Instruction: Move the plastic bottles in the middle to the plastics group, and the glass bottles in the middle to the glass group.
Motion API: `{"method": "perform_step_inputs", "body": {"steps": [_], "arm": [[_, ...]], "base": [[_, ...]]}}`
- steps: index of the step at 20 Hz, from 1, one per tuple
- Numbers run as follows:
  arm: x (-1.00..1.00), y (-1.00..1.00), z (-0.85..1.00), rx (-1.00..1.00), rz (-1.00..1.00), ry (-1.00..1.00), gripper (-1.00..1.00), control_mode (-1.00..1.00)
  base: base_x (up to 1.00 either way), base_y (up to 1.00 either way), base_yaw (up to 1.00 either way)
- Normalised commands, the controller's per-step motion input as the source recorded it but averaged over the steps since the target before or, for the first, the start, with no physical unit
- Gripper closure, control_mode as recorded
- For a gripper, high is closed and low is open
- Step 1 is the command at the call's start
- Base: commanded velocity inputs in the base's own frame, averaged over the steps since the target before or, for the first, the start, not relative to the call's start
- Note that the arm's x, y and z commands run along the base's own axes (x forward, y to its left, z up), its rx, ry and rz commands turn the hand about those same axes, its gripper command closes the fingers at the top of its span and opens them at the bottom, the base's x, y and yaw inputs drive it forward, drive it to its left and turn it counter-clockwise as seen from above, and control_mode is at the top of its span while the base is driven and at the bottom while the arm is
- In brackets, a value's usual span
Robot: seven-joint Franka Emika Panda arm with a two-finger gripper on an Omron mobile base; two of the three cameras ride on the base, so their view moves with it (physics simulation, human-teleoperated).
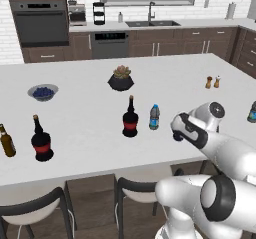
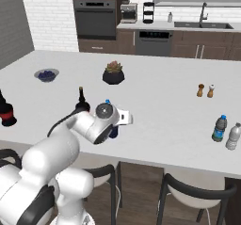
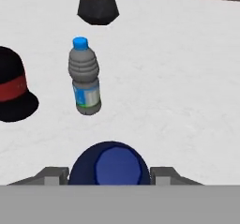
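Counting from biggest down, I have one white island counter (image 1: 90,108) carrying everything. Two black red-banded bottles stand on it: one in the middle (image 1: 130,118), one far left (image 1: 42,140) beside a single slimmer amber bottle (image 1: 6,141). Four small bottles follow: the clear blue-capped one (image 1: 154,117) just right of the middle black bottle, the dark blue one (image 3: 110,164), and two together at the right edge. My gripper (image 3: 110,175) sits with a finger on each side of the dark blue bottle; I cannot tell whether it grips.
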Motion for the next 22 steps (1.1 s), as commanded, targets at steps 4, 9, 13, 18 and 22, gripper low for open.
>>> {"method": "perform_step_inputs", "body": {"steps": [4,9,13,18,22], "arm": [[0.00,-0.58,0.46,0.00,-0.05,0.18,1.00,-1.00],[0.00,-0.71,0.16,-0.04,-0.19,0.23,1.00,-1.00],[0.00,-0.81,0.03,0.00,-0.23,0.08,1.00,-1.00],[-0.04,-0.82,-0.01,0.00,-0.24,0.00,1.00,-1.00],[-0.06,-0.91,-0.02,0.00,-0.25,0.00,1.00,-1.00]], "base": [[0.00,0.00,0.00],[0.00,0.00,0.00],[0.00,0.00,0.00],[0.00,0.00,0.00],[0.00,0.00,0.00]]}}
